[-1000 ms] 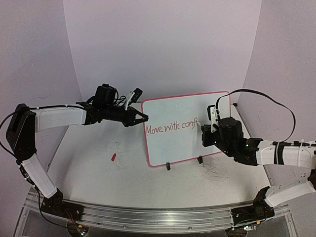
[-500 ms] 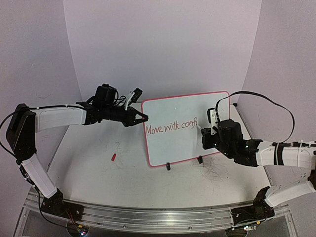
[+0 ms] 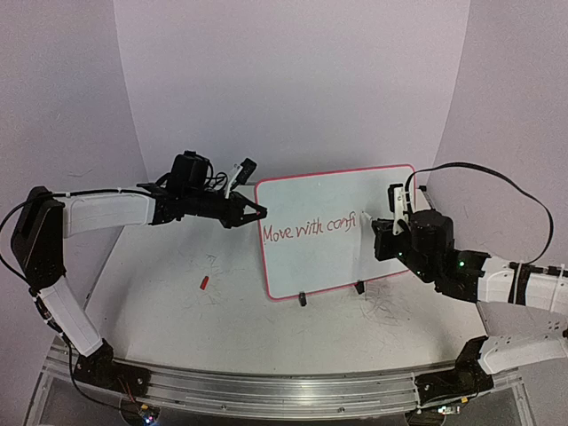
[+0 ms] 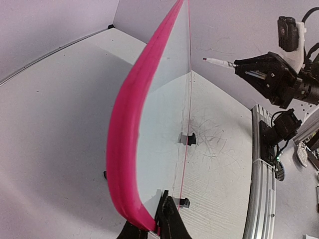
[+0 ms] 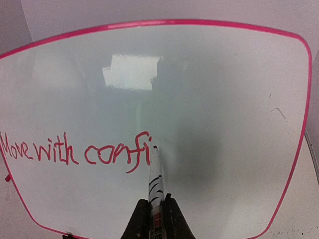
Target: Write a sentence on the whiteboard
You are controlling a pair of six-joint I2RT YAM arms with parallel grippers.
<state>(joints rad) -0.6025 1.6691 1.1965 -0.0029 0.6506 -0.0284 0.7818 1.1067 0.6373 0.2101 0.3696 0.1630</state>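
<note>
Left gripper [image 3: 253, 213]: jaws closed tight on the left edge of the glossy white, red-rimmed rectangular whiteboard [image 3: 337, 191]. In the left wrist view the rim is pinched between the black fingers [image 4: 168, 220]. The panel stands upright on two small black clip feet [image 3: 303, 298] and extends away from these jaws toward the other arm. The thin red handwritten sentence [image 3: 308, 230] begins just beyond the left jaws and runs across the middle of the panel. It reads "Move with confi" and breaks off inside its third word. Right gripper [image 3: 383, 234]: jaws clamped on the barrel of a white, black-banded, red-tipped marker [image 5: 155, 179], which projects straight ahead of them. Its tip lies just to the right of the last stroke. Seen edge-on from the left wrist camera, the tip appears to stand slightly off the face, but contact cannot be confirmed. Assessment: writing is in hand and incomplete, and the arm is between letters. The next move calls for the tip to meet the face just beside the "i", on the same baseline and with light pressure. The following letter should match the size of those before it. The left jaws should hold firm against the push. Risks noted are a skipped or smeared stroke and the panel rocking on its feet.
</note>
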